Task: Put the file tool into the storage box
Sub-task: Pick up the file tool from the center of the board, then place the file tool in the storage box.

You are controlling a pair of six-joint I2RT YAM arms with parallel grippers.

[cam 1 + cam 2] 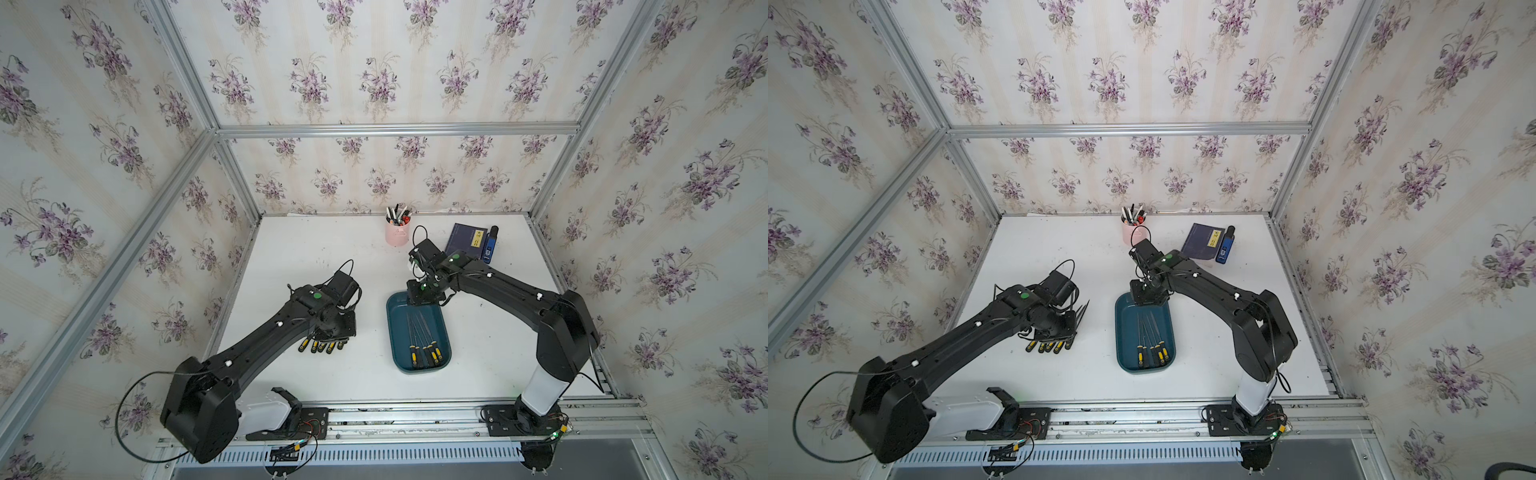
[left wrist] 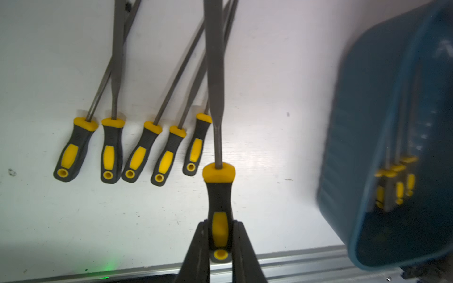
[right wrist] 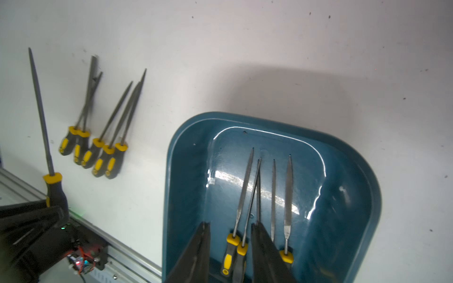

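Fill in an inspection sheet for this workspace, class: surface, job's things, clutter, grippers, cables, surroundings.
Surface: white tabletop, dark specks.
Job's things: shallow dark teal plastic storage box holds several yellow-and-black-handled metal files; five more files in a row lie on the table.
Clutter: pink pen cup, dark blue booklet, small blue device.
Grippers: left gripper shut on one file's handle; right gripper open above the box.
Cables: black loops on both arms.
Surroundings: floral wallpaper, aluminium frame.

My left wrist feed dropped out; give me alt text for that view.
The left tool is shut on the yellow-and-black handle of a file, held clear of the white table. Five more files lie behind in a row, and the teal storage box stands beside them.
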